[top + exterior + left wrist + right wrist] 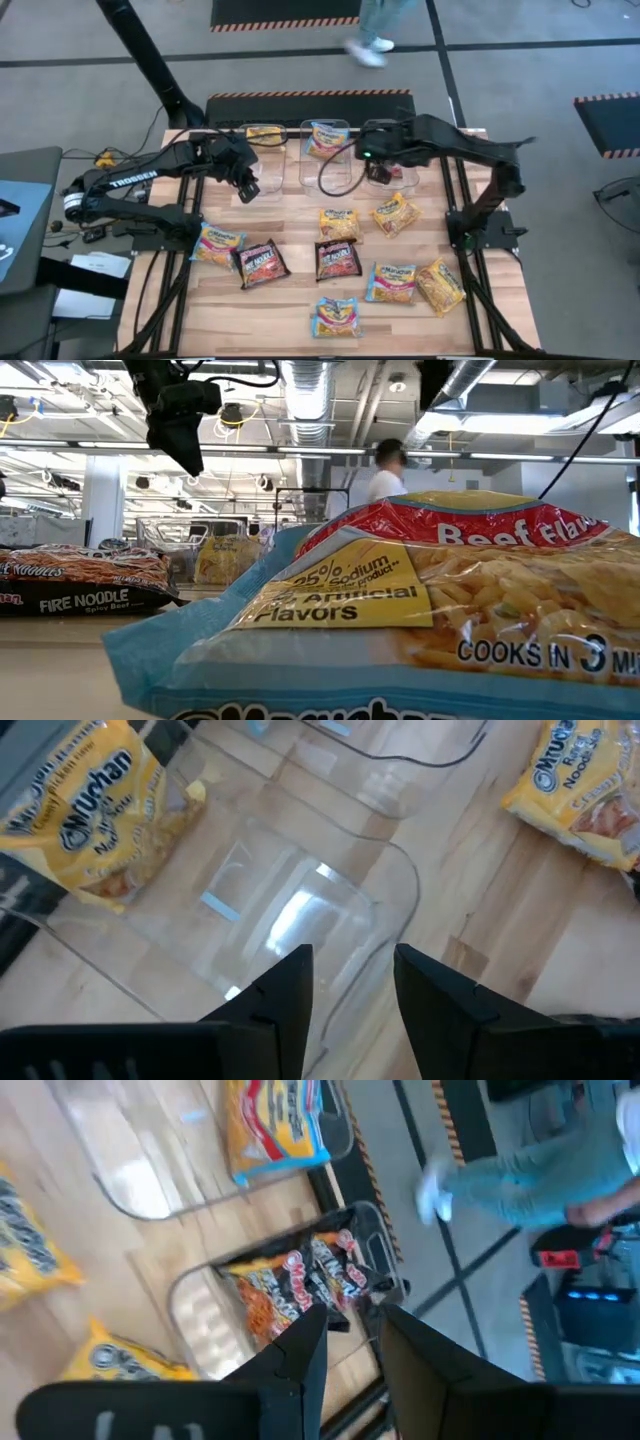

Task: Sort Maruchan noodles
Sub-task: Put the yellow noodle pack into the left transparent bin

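Three clear bins stand in a row at the table's far edge. The left bin (263,142) has a yellow packet (90,820) at its far end, the middle bin (327,140) a light-blue packet (275,1120), and the right bin (388,165) a black-red packet (300,1280). My left gripper (350,985) hangs open and empty above the left bin's near end (248,188). My right gripper (352,1340) hangs open and empty above the right bin (375,165). Several Maruchan noodles packets lie flat on the wood, among them black-red ones (260,263) (337,259) and yellow ones (338,222) (396,213).
More packets lie near the front edge: light-blue ones (391,283) (337,317) (218,243) and a yellow one (440,285). A light-blue packet (400,620) fills the low view. A person (370,45) walks on the floor beyond the far edge.
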